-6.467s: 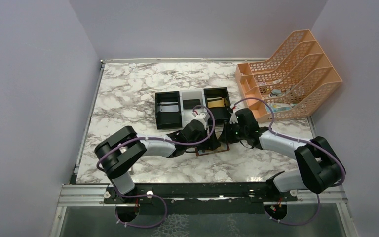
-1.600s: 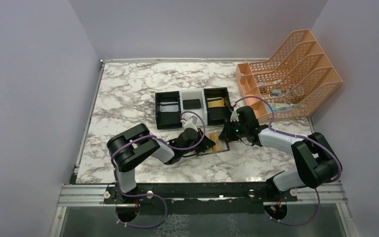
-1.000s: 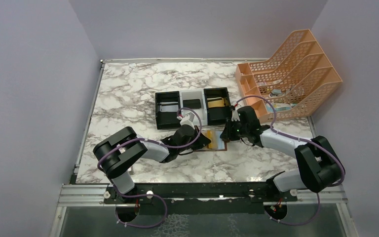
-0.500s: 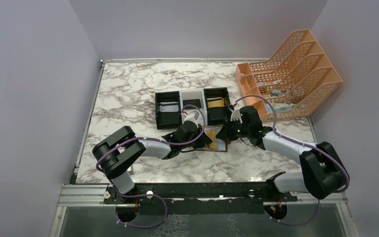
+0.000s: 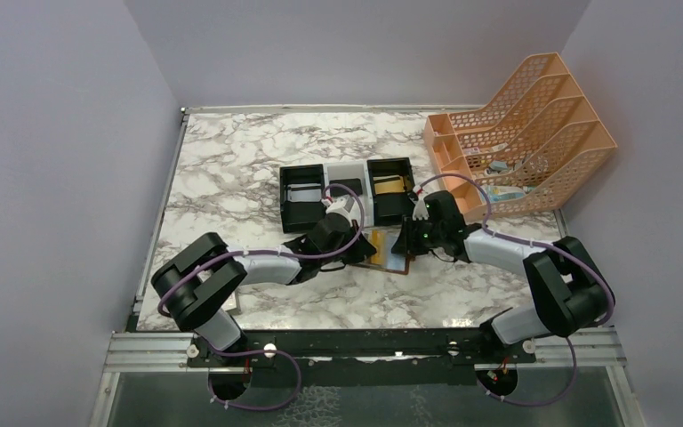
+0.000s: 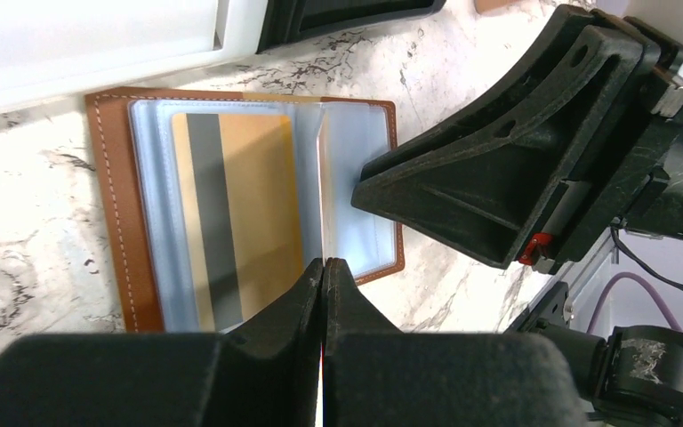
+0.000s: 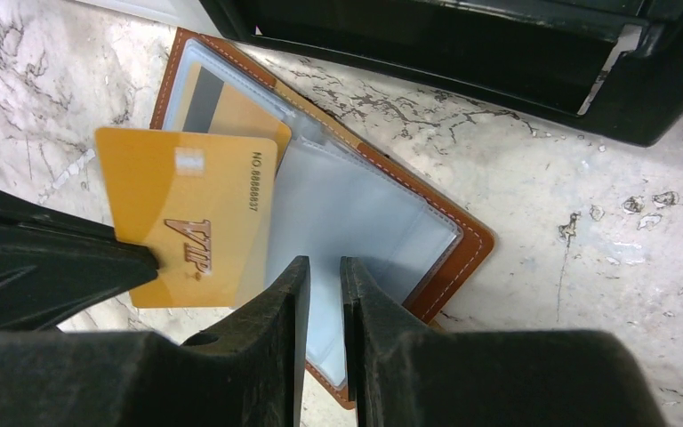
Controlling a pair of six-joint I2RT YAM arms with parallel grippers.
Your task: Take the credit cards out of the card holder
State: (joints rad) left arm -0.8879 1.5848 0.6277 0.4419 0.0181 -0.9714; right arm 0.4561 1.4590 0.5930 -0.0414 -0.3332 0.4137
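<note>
Left gripper (image 6: pixel 323 267) pinches gold card (image 7: pixel 191 218) over card holder (image 7: pixel 465 242).

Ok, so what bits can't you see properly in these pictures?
Right wrist view: the gold card in the left pincer and the right pincer cover part of the card holder, so leftover cards cannot be counted; whether the right pincer grips or just presses is unclear.
Left wrist view: that card is pinched inside the shut pincer, face hidden.
Top view: orange rack contents too small.
</note>
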